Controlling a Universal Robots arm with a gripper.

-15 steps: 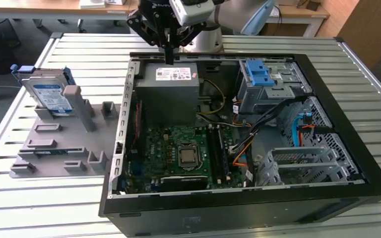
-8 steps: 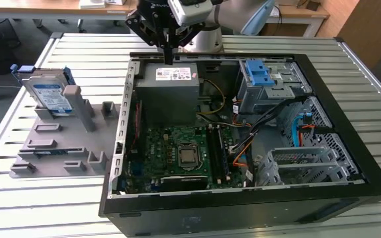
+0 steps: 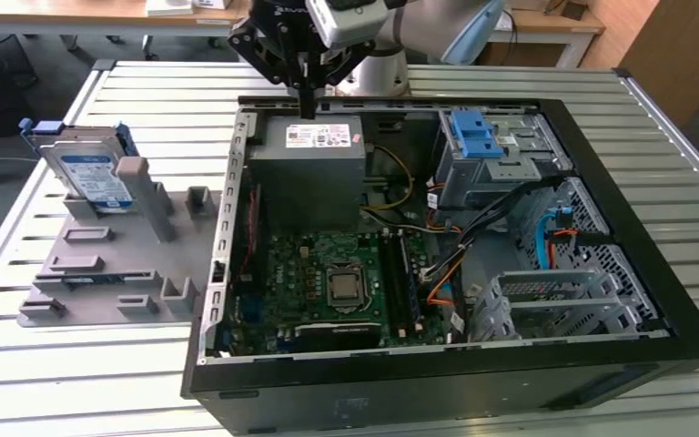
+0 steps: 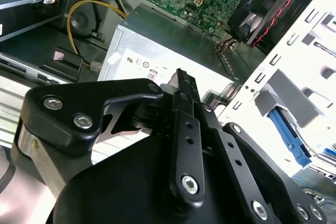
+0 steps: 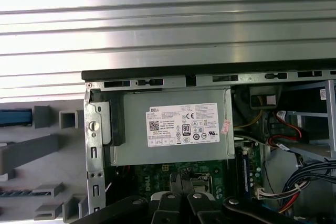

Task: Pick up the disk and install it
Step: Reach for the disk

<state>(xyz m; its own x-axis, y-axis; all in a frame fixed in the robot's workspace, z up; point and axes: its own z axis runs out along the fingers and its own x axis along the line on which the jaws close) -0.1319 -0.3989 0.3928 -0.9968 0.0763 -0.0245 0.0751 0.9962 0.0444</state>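
open computer case [image 3: 447, 396], disk [image 3: 88, 173] parked outside it, gripper [image 3: 309, 107] empty
one slatted tabletop [image 3: 143, 91] carries one computer case and, on the exterior view's left, one grey holder [image 3: 95, 273]. the one disk stands on edge in the holder, probably so its flat sides are free for grasping. the one gripper, jaws drawn together on nothing, hovers over the power supply [image 3: 313, 177], well apart from the disk.

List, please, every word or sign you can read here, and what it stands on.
White sticker on the grey power supply box: "DELL", an "80" badge and a CE mark; fine print too small to quote reliably.
White-and-blue label on the disk: blurred, unreadable.
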